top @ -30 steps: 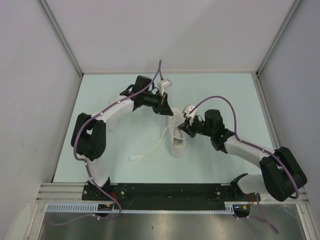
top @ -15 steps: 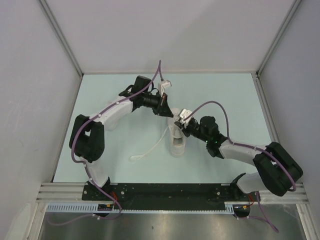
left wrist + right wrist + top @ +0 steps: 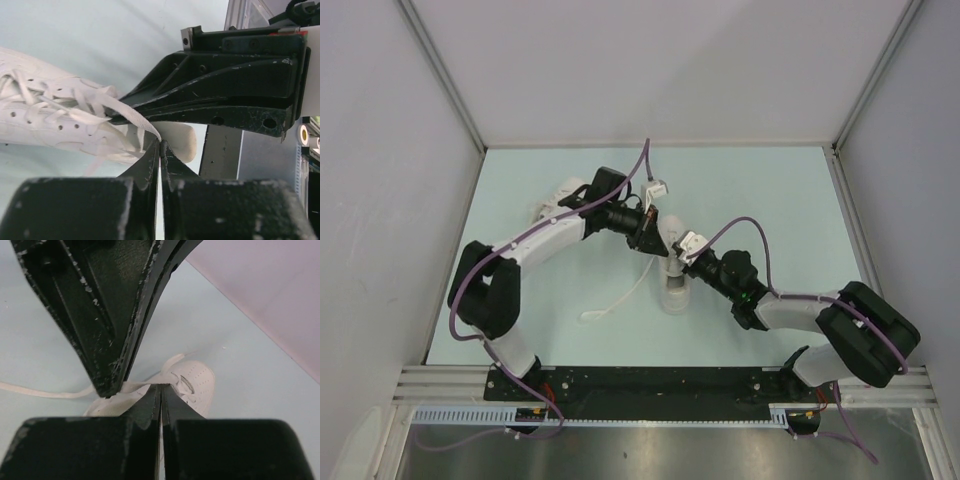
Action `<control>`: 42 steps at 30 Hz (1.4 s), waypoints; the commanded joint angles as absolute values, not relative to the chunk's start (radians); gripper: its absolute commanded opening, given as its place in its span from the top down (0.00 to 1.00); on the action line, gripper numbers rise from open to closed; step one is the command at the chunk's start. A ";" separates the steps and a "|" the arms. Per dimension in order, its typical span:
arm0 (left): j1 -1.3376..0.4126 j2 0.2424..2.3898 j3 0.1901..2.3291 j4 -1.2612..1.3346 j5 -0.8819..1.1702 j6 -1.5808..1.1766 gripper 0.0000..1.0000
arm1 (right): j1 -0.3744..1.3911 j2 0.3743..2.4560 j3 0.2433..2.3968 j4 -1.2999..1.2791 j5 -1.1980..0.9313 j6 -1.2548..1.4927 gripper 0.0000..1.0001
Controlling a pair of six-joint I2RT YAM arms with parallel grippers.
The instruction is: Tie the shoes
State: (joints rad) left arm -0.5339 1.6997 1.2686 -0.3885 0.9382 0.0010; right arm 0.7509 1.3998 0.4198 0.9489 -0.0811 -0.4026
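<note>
A small white shoe (image 3: 674,292) stands mid-table, toe away from the arms. My left gripper (image 3: 658,247) comes at its top from the far left, and my right gripper (image 3: 673,263) from the right, their tips almost touching. In the left wrist view the shoe (image 3: 45,125) lies at left and a flat white lace (image 3: 134,117) runs up into my left gripper (image 3: 161,143), which is shut on it. The right gripper's fingers (image 3: 220,95) cross just above. In the right wrist view my right gripper (image 3: 161,386) is shut on a lace strand over the shoe (image 3: 199,382).
One loose lace end (image 3: 615,300) trails across the pale table (image 3: 550,330) toward the near left. White walls close the cell on three sides. The black base rail (image 3: 650,380) runs along the near edge.
Both grippers have closed in on each other above the shoe. The left reached nearer; the right swung left toward the shoe's tongue. Both stayed shut.
</note>
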 commanded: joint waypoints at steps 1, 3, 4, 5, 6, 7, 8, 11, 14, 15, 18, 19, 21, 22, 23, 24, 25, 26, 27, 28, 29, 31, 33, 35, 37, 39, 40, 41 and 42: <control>-0.561 1.675 1.287 -0.429 0.951 0.040 0.88 | 0.758 1.427 0.408 1.101 -0.055 -0.422 1.00; -0.561 1.681 1.298 -0.471 0.940 0.073 0.77 | 0.758 1.434 0.402 1.120 -0.063 -0.433 1.00; -0.558 1.677 1.299 -0.500 0.939 0.102 0.70 | 0.759 1.437 0.393 1.140 -0.074 -0.437 1.00; -0.555 1.671 1.296 -0.508 0.939 0.112 0.64 | 0.759 1.442 0.390 1.150 -0.077 -0.442 1.00; -0.554 1.658 1.293 -0.514 0.934 0.120 0.57 | 0.761 1.443 0.385 1.158 -0.080 -0.445 1.00; -0.543 1.637 1.281 -0.514 0.936 0.124 0.55 | 0.761 1.443 0.384 1.169 -0.089 -0.448 1.00; -0.534 1.625 1.275 -0.508 0.937 0.121 0.53 | 0.764 1.445 0.380 1.172 -0.094 -0.449 1.00; -0.470 1.571 1.226 -0.419 0.917 0.025 0.48 | 0.772 1.439 0.377 1.184 -0.100 -0.453 1.00; -0.396 1.554 1.189 -0.318 0.876 -0.084 0.47 | 0.778 1.437 0.376 1.190 -0.106 -0.460 1.00; -0.385 1.563 1.193 -0.311 0.847 -0.097 0.46 | 0.781 1.437 0.376 1.192 -0.107 -0.463 1.00; -0.374 1.600 1.216 -0.293 0.832 -0.132 0.44 | 0.784 1.436 0.374 1.201 -0.109 -0.477 1.00; -0.374 1.608 1.218 -0.278 0.833 -0.179 0.44 | 0.784 1.436 0.373 1.204 -0.110 -0.482 1.00; -0.377 1.637 1.223 -0.238 0.838 -0.224 0.40 | 0.782 1.433 0.374 1.207 -0.110 -0.488 1.00; -0.379 1.647 1.230 -0.229 0.845 -0.254 0.39 | 0.782 1.431 0.373 1.207 -0.110 -0.489 1.00; -0.380 1.657 1.235 -0.224 0.847 -0.259 0.39 | 0.782 1.433 0.373 1.207 -0.112 -0.494 1.00; -0.385 1.673 1.239 -0.221 0.848 -0.265 0.38 | 0.782 1.430 0.373 1.206 -0.115 -0.494 1.00; -0.387 1.681 1.246 -0.215 0.863 -0.285 0.39 | 0.782 1.431 0.373 1.207 -0.118 -0.494 1.00; -0.390 1.686 1.247 -0.210 0.871 -0.296 0.38 | 0.782 1.431 0.373 1.209 -0.121 -0.495 1.00; -0.396 1.692 1.250 -0.204 0.879 -0.304 0.38 | 0.784 1.431 0.373 1.212 -0.129 -0.499 1.00; -0.400 1.701 1.255 -0.198 0.890 -0.316 0.38 | 0.784 1.433 0.373 1.215 -0.135 -0.500 1.00; -0.403 1.703 1.253 -0.187 0.899 -0.327 0.38 | 0.784 1.436 0.373 1.213 -0.137 -0.502 1.00; -0.414 1.710 1.255 -0.157 0.925 -0.357 0.38 | 0.784 1.437 0.371 1.213 -0.146 -0.506 1.00; -0.420 1.717 1.250 -0.130 0.939 -0.386 0.38 | 0.784 1.440 0.373 1.213 -0.143 -0.509 1.00; -0.423 1.727 1.246 -0.104 0.951 -0.402 0.38 | 0.785 1.439 0.373 1.212 -0.146 -0.512 1.00; -0.428 1.732 1.243 -0.071 0.963 -0.432 0.39 | 0.785 1.443 0.373 1.212 -0.150 -0.515 1.00; -0.433 1.738 1.241 -0.057 0.974 -0.445 0.39 | 0.785 1.446 0.374 1.210 -0.150 -0.520 1.00; -0.433 1.741 1.243 -0.055 0.976 -0.445 0.40 | 0.784 1.447 0.373 1.212 -0.149 -0.525 1.00; -0.433 1.744 1.243 -0.051 0.979 -0.446 0.40 | 0.784 1.447 0.373 1.215 -0.149 -0.528 1.00; -0.434 1.753 1.243 -0.048 0.980 -0.457 0.43 | 0.785 1.448 0.373 1.215 -0.150 -0.528 1.00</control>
State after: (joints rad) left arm -0.4263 1.7363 1.2083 -0.1127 0.9321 -0.3935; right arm 0.7784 1.4433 0.3752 1.1408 -0.1410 -0.5026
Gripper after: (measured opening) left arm 0.601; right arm 0.008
